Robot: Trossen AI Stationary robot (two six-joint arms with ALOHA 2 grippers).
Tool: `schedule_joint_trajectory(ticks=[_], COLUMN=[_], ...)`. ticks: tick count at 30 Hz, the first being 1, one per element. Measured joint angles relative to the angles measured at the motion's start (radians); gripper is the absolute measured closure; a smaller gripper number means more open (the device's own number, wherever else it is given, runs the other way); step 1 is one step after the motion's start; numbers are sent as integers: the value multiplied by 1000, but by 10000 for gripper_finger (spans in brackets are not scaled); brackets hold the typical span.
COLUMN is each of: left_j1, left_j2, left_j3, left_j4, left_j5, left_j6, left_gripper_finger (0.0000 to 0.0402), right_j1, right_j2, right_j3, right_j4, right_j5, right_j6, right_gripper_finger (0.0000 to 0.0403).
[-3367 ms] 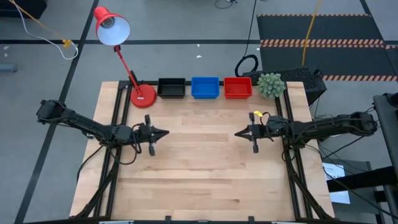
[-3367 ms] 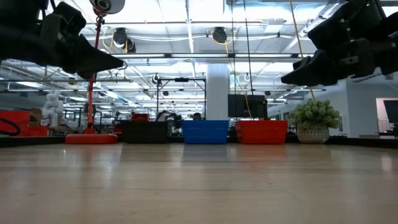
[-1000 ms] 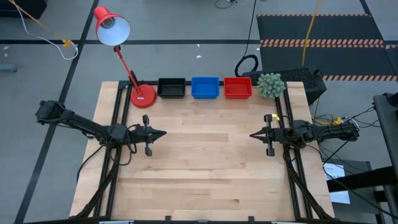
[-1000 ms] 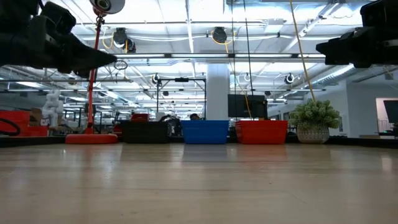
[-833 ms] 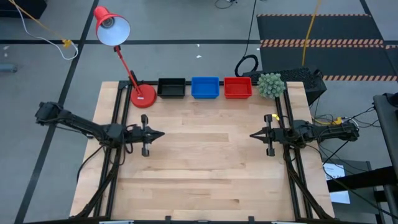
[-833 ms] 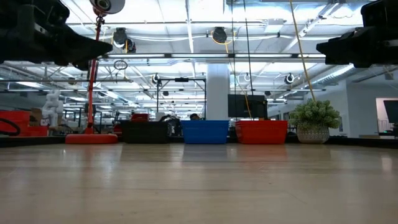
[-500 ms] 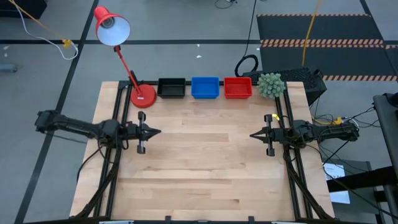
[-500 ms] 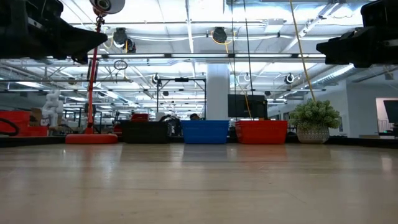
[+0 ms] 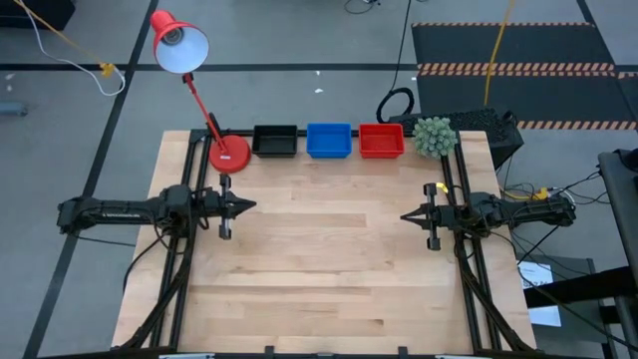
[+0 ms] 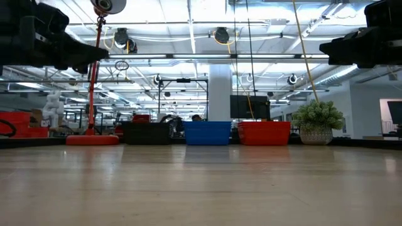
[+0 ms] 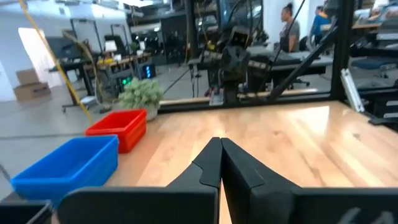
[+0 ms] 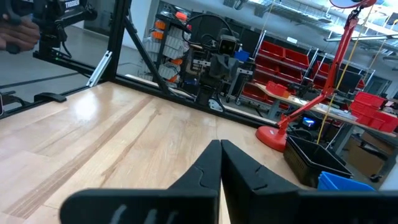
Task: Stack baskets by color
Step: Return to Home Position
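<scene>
Baskets sit in a row at upper centre of the high view: black basket (image 9: pixel 275 141), blue basket (image 9: pixel 329 140), red basket (image 9: pixel 381 141). Left gripper (image 9: pixel 249 206) mid-left, right gripper (image 9: pixel 403 215) mid-right, both jaws pressed together. The left wrist view adds a person (image 11: pixel 290 25) upper right.

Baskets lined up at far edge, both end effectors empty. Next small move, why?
Probably just hold both arms: the left end effector and right end effector hang shut and empty at opposite sides, clear of the black basket, blue basket and red basket.
</scene>
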Motion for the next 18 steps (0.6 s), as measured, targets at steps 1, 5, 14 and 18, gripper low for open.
schedule_joint_trajectory(ticks=[1, 5, 14, 18], left_j1=[6, 16, 16, 16], left_j2=[-8, -40, -142, -213], left_j3=[0, 0, 0, 0], left_j4=[-19, -80, -203, -272], left_j5=[0, 0, -6, -40], left_j6=[-3, -21, -23, -16], left_gripper_finger=[396, 397, 399, 399], right_j1=[0, 0, 0, 0], right_j2=[0, 0, 0, 0], right_j3=[0, 0, 0, 0], right_j4=[0, 0, 0, 0], right_j5=[0, 0, 0, 0], right_j6=[0, 0, 0, 0], right_gripper_finger=[403, 403, 403, 403])
